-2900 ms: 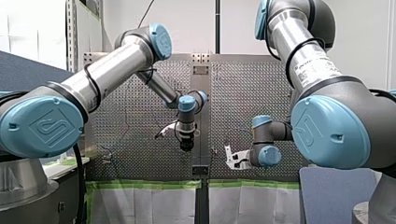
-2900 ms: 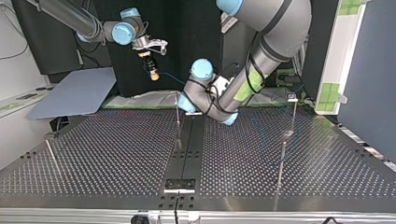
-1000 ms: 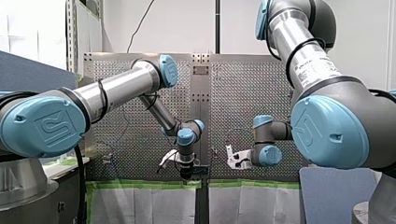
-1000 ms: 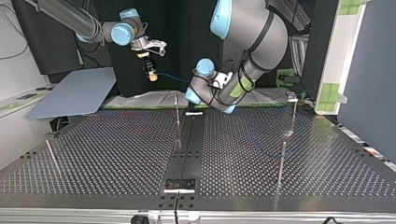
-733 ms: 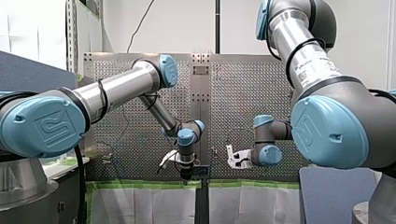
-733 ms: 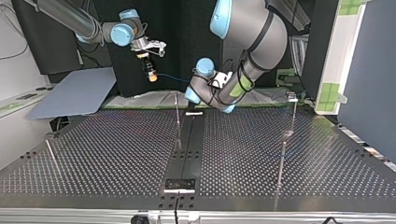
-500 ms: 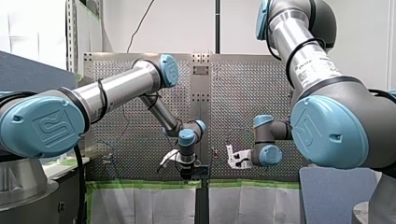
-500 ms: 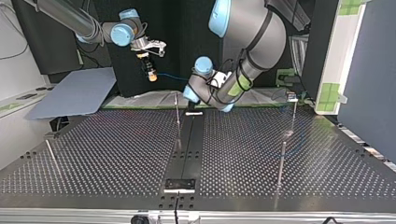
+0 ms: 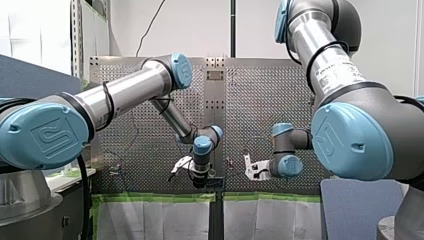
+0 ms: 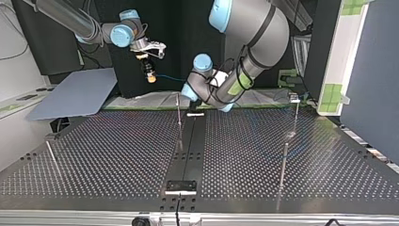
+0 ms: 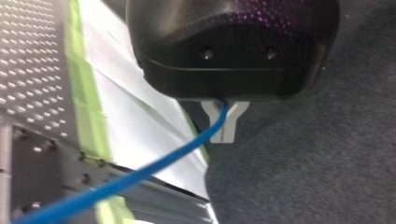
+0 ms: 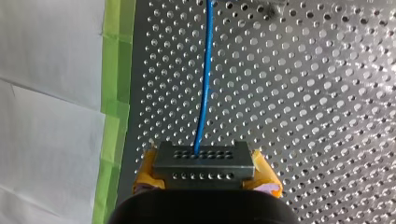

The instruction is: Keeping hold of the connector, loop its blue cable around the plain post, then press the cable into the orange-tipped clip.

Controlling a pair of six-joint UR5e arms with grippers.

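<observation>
right pincer (image 10: 151, 77) | apparently clamps connector (image 10: 151, 80) | blue cable (image 10: 168, 77) runs to left arm (image 10: 214, 89)

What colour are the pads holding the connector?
Yellow pads, clearest in the right wrist view.

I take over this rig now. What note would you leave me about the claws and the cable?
Right claw: shut on the connector.
Left claw: shut around the blue cable, which runs to it from the connector.
Done: both grasps.
Left: the loop, as the thin post nearest the claws has no cable around it, then the press into the clip, which I cannot make out.
</observation>
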